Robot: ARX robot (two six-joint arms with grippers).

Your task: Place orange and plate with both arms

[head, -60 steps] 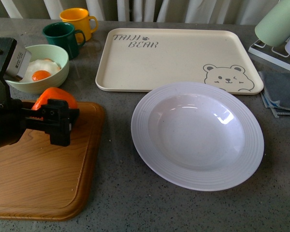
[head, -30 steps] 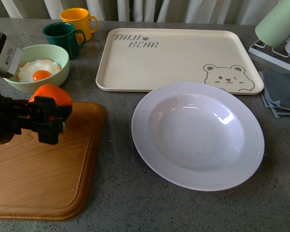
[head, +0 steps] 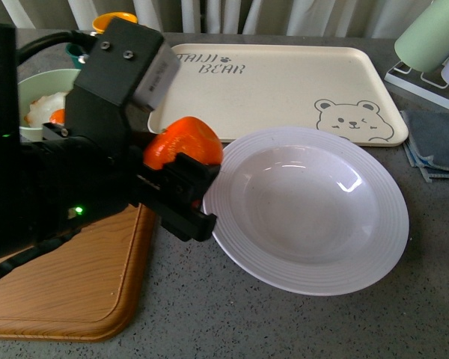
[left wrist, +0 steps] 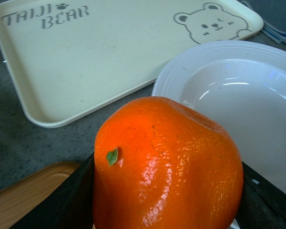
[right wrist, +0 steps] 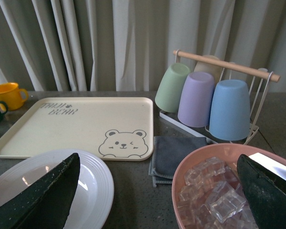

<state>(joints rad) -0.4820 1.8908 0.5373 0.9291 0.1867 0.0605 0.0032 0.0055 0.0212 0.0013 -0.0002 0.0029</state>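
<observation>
Since half a second ago the left gripper (head: 179, 166) has carried the orange (head: 185, 139) rightward, off the far corner of the wooden board (head: 60, 292) to the far-left rim of the plate (head: 314, 262), which lies where it was; its jaws are clamped on the fruit's sides, the green stem dot showing in the left wrist view; the arm now hides the green mug, most of the pale green bowl (head: 28, 84) and nearly all of the yellow mug (head: 108, 20); the bear tray (head: 284, 82) sits just behind the plate; the right gripper (right wrist: 157, 160) hangs spread wide and empty, above a pink bowl of ice (right wrist: 214, 191), near the cup rack (right wrist: 219, 67).
</observation>
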